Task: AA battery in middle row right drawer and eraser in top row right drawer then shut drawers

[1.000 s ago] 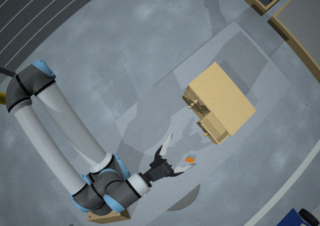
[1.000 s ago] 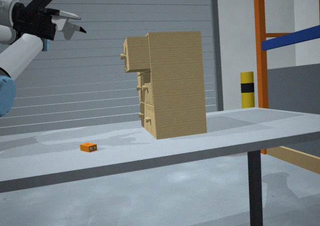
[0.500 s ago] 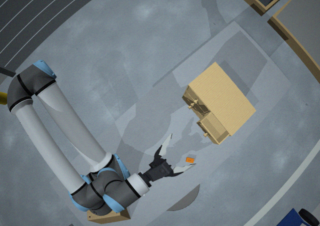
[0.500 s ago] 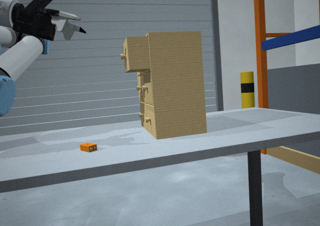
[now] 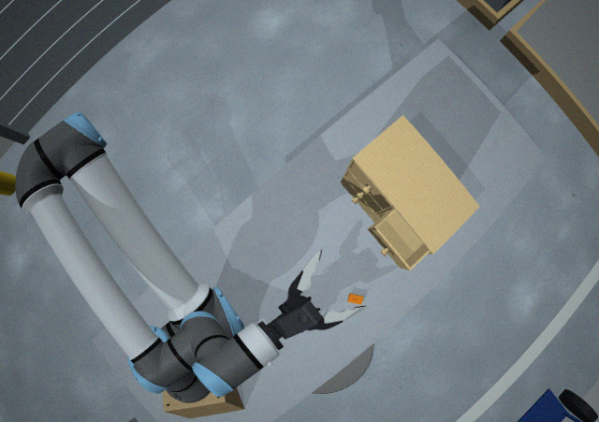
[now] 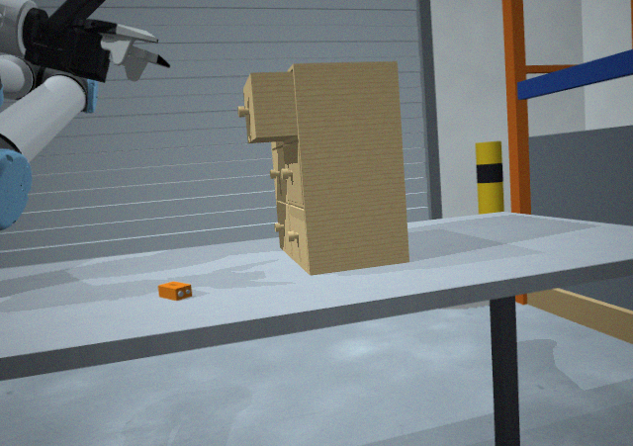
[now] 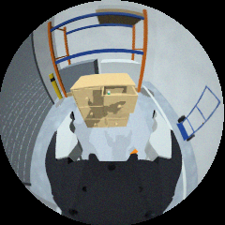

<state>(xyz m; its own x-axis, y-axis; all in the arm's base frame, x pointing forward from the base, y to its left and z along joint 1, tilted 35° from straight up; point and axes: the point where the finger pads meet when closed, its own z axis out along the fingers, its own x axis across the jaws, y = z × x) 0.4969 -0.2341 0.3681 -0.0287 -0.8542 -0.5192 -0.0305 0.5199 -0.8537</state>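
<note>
The wooden chest [image 5: 416, 181] [image 6: 352, 165] [image 7: 105, 81] stands upright on the table. Its top-row right drawer [image 5: 418, 259] [image 6: 270, 106] [image 7: 128, 100] is pulled well out; the other drawers look shut. A tiny green thing [image 7: 109, 93] shows inside the open drawer in the wrist view, too small to identify. The AA battery and the eraser cannot be made out for certain. My gripper [image 5: 343, 278] [image 6: 162, 52] [image 7: 112, 111] is open and empty, high above the table in front of the chest, pointing towards it.
A small orange block [image 5: 355, 298] [image 6: 174, 291] [image 7: 134, 151] with two round metal ends lies on the table [image 6: 245, 328] in front of the chest, near the right side. The knobs of the left and middle drawers stick out from the chest front.
</note>
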